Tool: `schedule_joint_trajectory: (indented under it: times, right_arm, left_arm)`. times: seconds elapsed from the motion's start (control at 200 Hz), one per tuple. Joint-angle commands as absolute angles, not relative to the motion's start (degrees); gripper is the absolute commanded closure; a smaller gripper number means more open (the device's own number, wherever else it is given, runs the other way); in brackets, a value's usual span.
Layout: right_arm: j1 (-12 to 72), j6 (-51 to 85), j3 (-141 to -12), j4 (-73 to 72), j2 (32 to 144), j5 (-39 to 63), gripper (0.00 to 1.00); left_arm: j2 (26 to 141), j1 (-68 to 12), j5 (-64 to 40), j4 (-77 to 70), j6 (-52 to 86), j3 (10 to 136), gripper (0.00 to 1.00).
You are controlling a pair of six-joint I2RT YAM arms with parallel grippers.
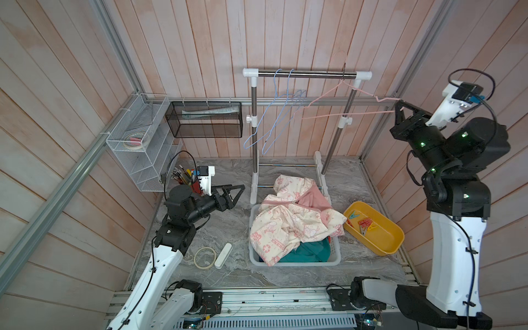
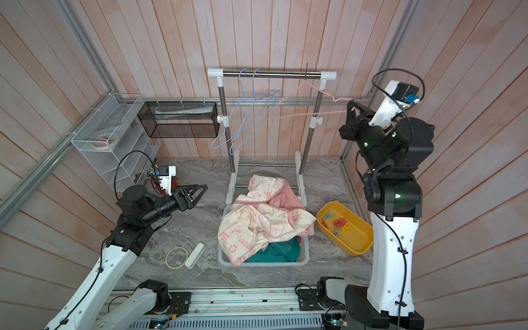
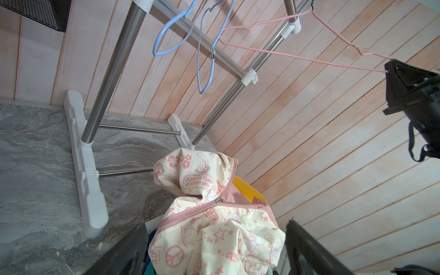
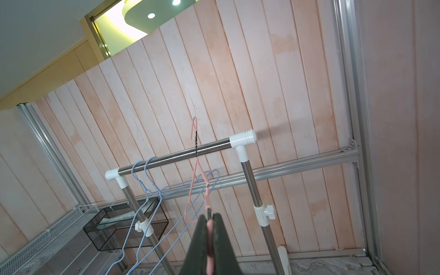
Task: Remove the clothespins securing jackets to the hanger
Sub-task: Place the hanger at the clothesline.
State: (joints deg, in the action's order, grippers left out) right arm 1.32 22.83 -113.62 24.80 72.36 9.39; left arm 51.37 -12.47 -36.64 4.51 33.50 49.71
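The cream pink-printed jacket (image 1: 291, 217) (image 2: 257, 217) (image 3: 202, 190) lies crumpled over a teal jacket (image 1: 308, 251) (image 2: 277, 251) in a white basket (image 1: 297, 262). Red-coral clothespins (image 1: 364, 223) (image 2: 338, 223) lie with other coloured ones in a yellow tray (image 1: 385, 243). A bare pink hanger (image 1: 343, 114) (image 4: 194, 181) hangs on the rack rail (image 1: 308, 75). It is swung out to the right, and my right gripper (image 1: 397, 103) (image 2: 349, 103) (image 4: 210, 220) is shut on its end. Left of the basket and well above the table, my left gripper (image 1: 238, 195) (image 2: 200, 195) (image 3: 217, 222) is open and holds nothing.
Two bare blue hangers (image 1: 274, 120) hang at the rail's left end. A tape roll (image 1: 205, 257) and a white stick (image 1: 223, 255) lie front left. A red pen cup (image 1: 195, 185), a white wire shelf (image 1: 137, 143) and a black mesh basket (image 1: 205, 120) stand at the back left.
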Motion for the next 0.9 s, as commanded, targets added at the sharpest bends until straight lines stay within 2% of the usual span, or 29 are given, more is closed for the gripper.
schedule_joint_trajectory:
  times: [0.0, 0.17, 0.53, 0.665, 0.775, 0.855, 0.895]
  right_arm:
    - [4.3, 18.4, -113.4, 25.6, 71.7, -2.6, 1.00]
    - [6.8, 17.1, -106.9, 22.5, 68.4, -8.6, 1.00]
    - [9.9, 16.8, -98.4, 22.2, 64.5, -9.3, 1.00]
    - [10.0, 17.1, -93.4, 21.1, 62.9, -7.3, 0.77]
    - [10.0, 17.5, -89.9, 19.8, 61.3, -5.3, 0.51]
    - [9.9, 18.9, -86.5, 20.2, 60.4, -3.4, 0.38]
    - [10.0, 19.8, -84.2, 20.5, 60.0, -2.0, 0.34]
  left_arm:
    - [51.1, -12.7, -37.6, 3.0, 31.9, 49.1, 0.07]
    - [50.3, -12.7, -37.6, 3.9, 31.4, 49.0, 0.07]
    - [52.5, -13.8, -39.8, 3.8, 30.5, 48.6, 0.06]
    - [54.0, -18.4, -37.5, 5.5, 25.8, 48.8, 0.05]
    - [56.5, -22.9, -34.1, 8.3, 22.1, 49.9, 0.05]
    - [58.3, -26.7, -31.3, 10.1, 19.8, 50.8, 0.05]
    - [59.1, -28.9, -29.5, 11.1, 18.3, 51.2, 0.05]
